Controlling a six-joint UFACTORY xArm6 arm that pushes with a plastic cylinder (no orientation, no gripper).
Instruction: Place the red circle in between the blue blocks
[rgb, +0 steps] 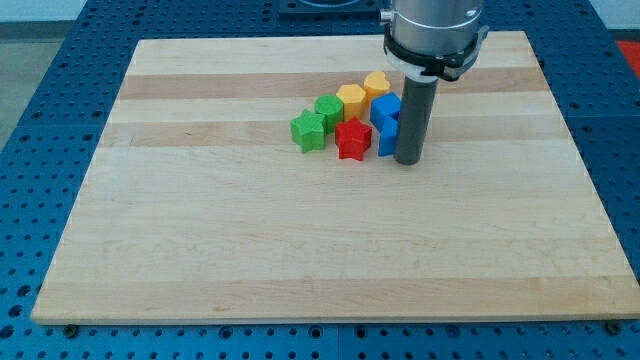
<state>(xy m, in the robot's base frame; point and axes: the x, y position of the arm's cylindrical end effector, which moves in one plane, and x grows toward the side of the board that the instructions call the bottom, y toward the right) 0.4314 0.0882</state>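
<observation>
My tip (409, 161), a bare rod with nothing to pinch, touches the blue blocks (386, 122) near the worktop's (250, 250) middle (no red circle shows), so pushing risks scattering them.

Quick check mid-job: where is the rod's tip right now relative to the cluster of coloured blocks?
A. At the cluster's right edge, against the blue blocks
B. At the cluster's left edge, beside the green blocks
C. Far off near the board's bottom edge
A: my tip stands at the view's right of the cluster, right beside the blue blocks, with the red star-shaped block on their other side.
</observation>
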